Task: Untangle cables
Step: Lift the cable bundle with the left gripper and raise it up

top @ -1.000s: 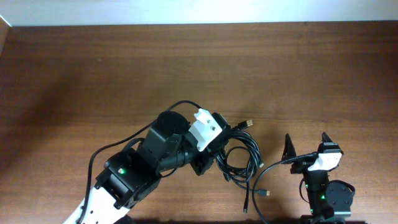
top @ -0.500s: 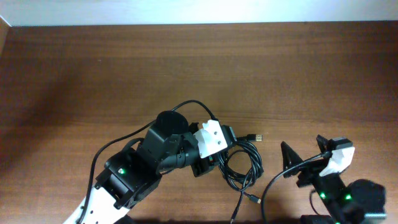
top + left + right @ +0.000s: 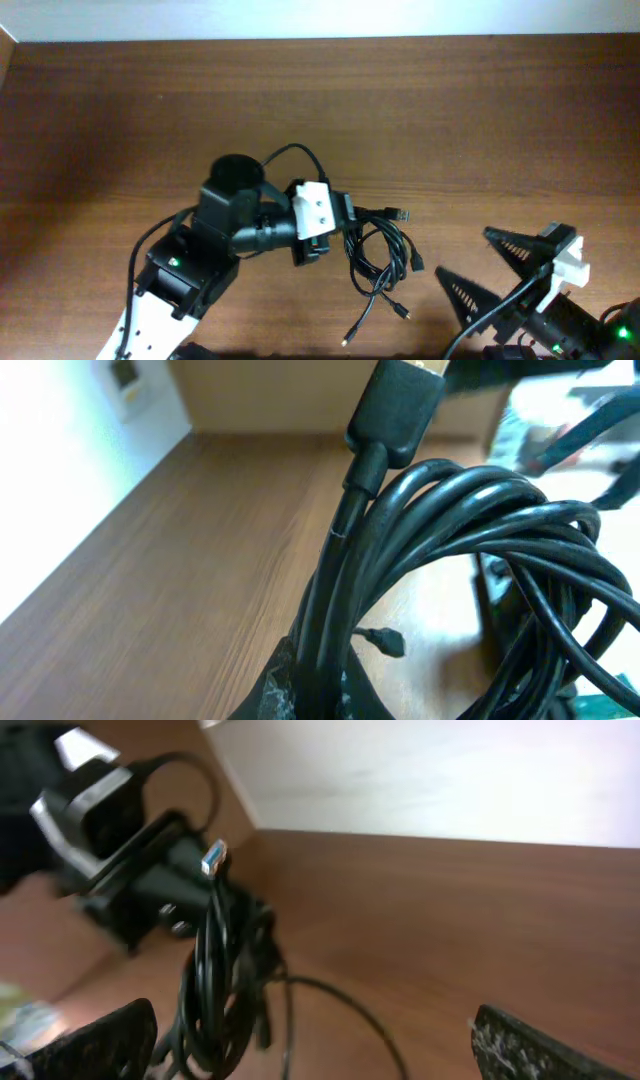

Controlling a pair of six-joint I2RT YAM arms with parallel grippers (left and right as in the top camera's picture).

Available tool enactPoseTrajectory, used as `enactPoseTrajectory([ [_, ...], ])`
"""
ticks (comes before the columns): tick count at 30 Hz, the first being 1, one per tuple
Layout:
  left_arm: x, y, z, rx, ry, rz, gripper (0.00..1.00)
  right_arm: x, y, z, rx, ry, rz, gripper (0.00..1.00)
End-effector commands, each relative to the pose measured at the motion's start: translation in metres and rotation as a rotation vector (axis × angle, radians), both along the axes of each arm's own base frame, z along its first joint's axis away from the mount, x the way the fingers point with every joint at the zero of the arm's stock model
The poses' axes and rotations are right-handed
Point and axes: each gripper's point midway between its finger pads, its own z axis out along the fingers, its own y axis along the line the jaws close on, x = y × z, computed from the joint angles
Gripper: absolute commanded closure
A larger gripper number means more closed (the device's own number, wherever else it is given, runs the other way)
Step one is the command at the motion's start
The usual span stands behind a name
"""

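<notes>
A tangled bundle of thin black cables [image 3: 372, 262] hangs from my left gripper [image 3: 340, 228], which is shut on several strands near the table's middle. In the left wrist view the strands [image 3: 450, 530] run up out of the shut fingertips [image 3: 285, 690], and one plug [image 3: 398, 405] points upward. Loose ends with small plugs [image 3: 403, 312] trail toward the front edge. My right gripper [image 3: 470, 262] stands wide open at the front right, apart from the bundle. The right wrist view shows the cables [image 3: 222, 975] left of centre, beyond my right gripper [image 3: 315, 1050], whose fingers hold nothing.
The brown wooden table [image 3: 480, 120] ends at a pale wall along the back. The left arm's own thicker black cable [image 3: 300, 155] arcs over its wrist. My left arm [image 3: 120, 830] shows at the upper left of the right wrist view.
My left gripper has risen a little with the bundle, and the loose ends still hang toward the front. The right arm has risen and moved toward the front, still open.
</notes>
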Motion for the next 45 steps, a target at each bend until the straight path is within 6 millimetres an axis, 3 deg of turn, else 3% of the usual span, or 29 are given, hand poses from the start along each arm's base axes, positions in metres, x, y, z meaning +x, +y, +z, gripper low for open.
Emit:
enactPoseTrajectory([
  [1,-0.032,0.001,0.034,-0.131,-0.025,-0.214,1.0,-0.019,0.019,0.01,0.056,0.008,0.149,0.01],
  [7,-0.032,-0.001,0.032,-0.137,0.009,-0.219,1.0,-0.023,0.022,0.011,0.092,0.039,0.168,0.01],
  [18,-0.013,-0.016,0.026,-0.175,0.154,-0.233,1.0,-0.025,0.023,0.011,0.095,0.044,0.18,0.0],
  [26,-0.017,-0.019,0.028,-0.199,0.155,-0.305,1.0,-0.008,0.008,0.006,0.059,0.04,0.05,0.14],
  [31,-0.019,-0.022,0.028,-0.201,0.144,-0.312,1.0,-0.003,0.008,0.008,0.077,0.05,0.045,0.15],
  [39,-0.015,-0.048,0.018,-0.151,0.106,-0.244,1.0,-0.002,0.017,0.007,0.097,0.088,0.122,0.15],
  [45,-0.005,-0.05,0.015,-0.139,0.085,-0.188,1.0,-0.004,0.018,0.004,0.098,0.105,0.13,0.15],
])
